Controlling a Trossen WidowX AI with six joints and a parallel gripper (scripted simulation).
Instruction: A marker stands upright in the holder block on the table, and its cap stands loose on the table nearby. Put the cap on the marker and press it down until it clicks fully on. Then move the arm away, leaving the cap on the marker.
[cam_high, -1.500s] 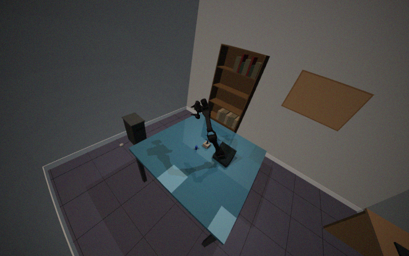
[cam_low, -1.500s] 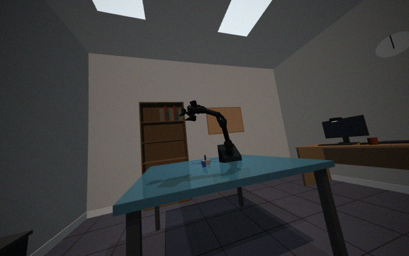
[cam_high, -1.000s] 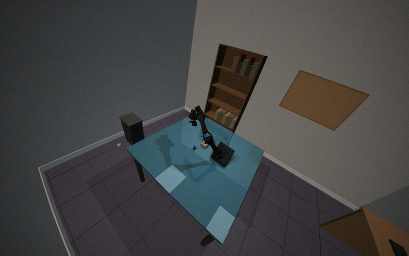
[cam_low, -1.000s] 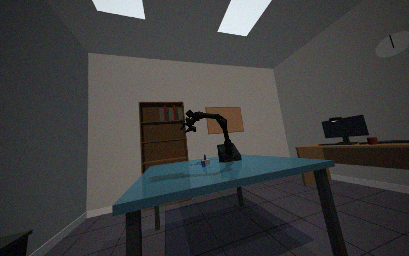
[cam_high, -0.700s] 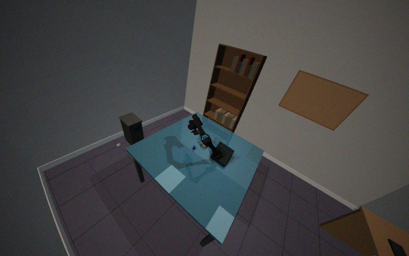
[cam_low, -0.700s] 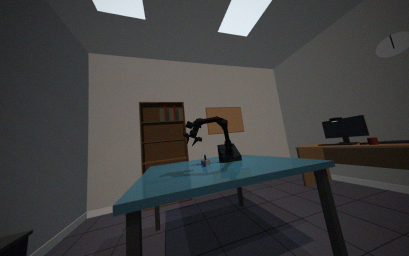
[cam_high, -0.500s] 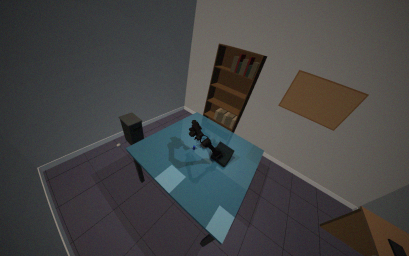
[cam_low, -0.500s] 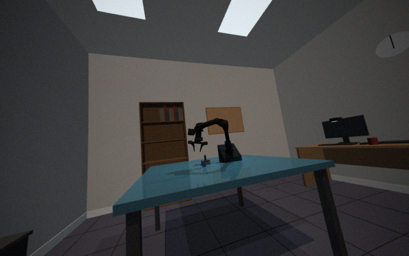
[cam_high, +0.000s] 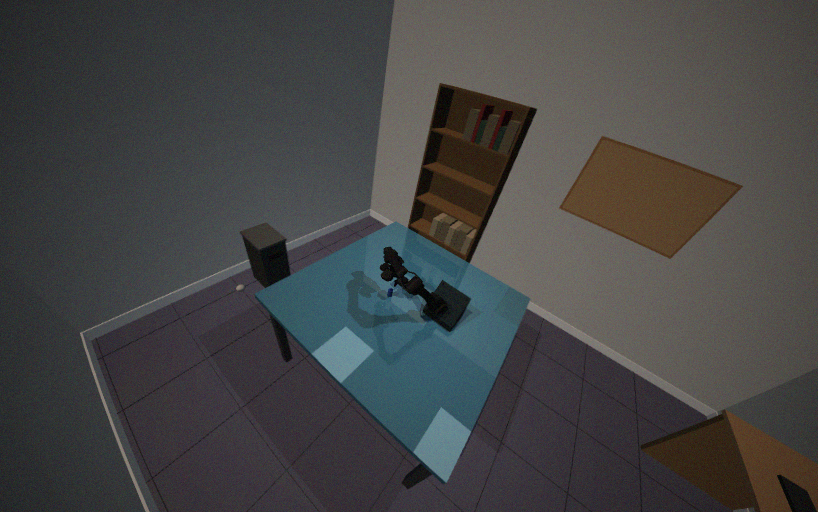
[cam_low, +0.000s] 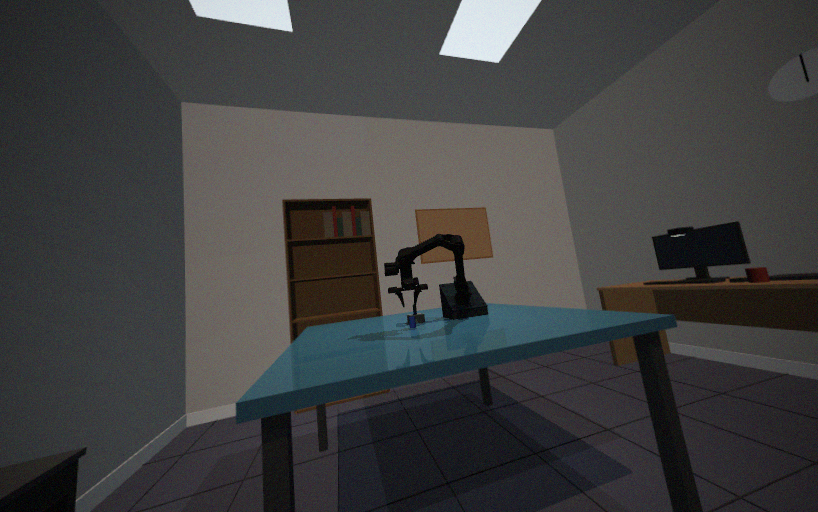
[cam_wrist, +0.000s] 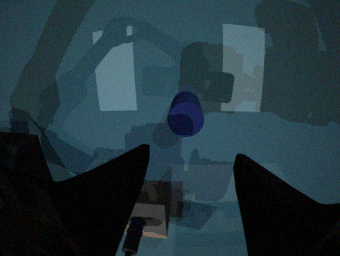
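Standing near the centre of the wrist view, the blue cap (cam_high: 390, 292) (cam_low: 412, 321) (cam_wrist: 186, 115) rests on the tabletop (cam_high: 398, 386) (cam_low: 458, 344) (cam_wrist: 290, 150), ahead of the parted, empty fingers, whose lower parts the frame's edge cuts off. At lower left of that view, the dark marker (cam_wrist: 133, 237) rises from the holder block (cam_low: 418, 317) (cam_wrist: 159, 227), its lower end hard to make out and the block partly hidden by one finger.

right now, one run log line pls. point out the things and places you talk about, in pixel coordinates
gripper (cam_low: 408, 306) (cam_wrist: 193, 156): open, above table | cap (cam_high: 389, 292) (cam_low: 412, 321) (cam_wrist: 186, 115): upright on table | marker (cam_wrist: 133, 236): in block (cam_low: 418, 316) (cam_wrist: 153, 227), uncapped
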